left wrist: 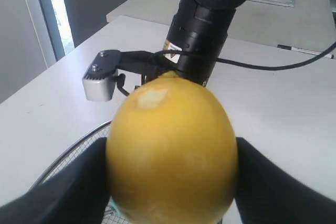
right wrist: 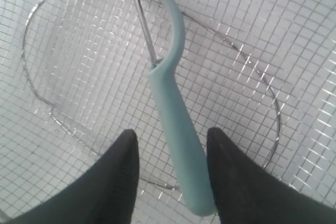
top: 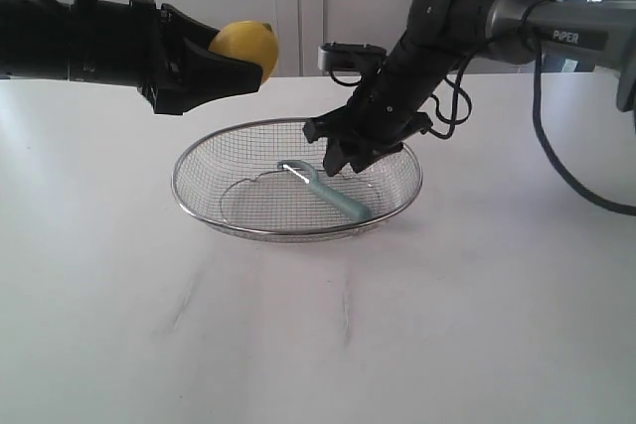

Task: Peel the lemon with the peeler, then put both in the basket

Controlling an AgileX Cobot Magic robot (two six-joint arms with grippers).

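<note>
The yellow lemon (top: 246, 44) hangs in the air left of and above the basket (top: 298, 234), with my left gripper (top: 248, 59) shut on it. In the left wrist view the lemon (left wrist: 170, 150) fills the space between both black fingers (left wrist: 63, 192) and shows a small pale patch near its top. The teal peeler (top: 334, 197) lies on the mesh inside the basket. My right gripper (top: 348, 160) hovers just above it, open. In the right wrist view the peeler's handle (right wrist: 176, 129) lies between the spread fingers (right wrist: 118, 177) of the right gripper (right wrist: 172, 148), with mesh showing on both sides.
The basket stands mid-table on a white tabletop (top: 318, 345). The right arm (top: 467, 17) leans in from the upper right, with a black cable (top: 566, 176) trailing down to the table. White cabinet doors stand behind the table.
</note>
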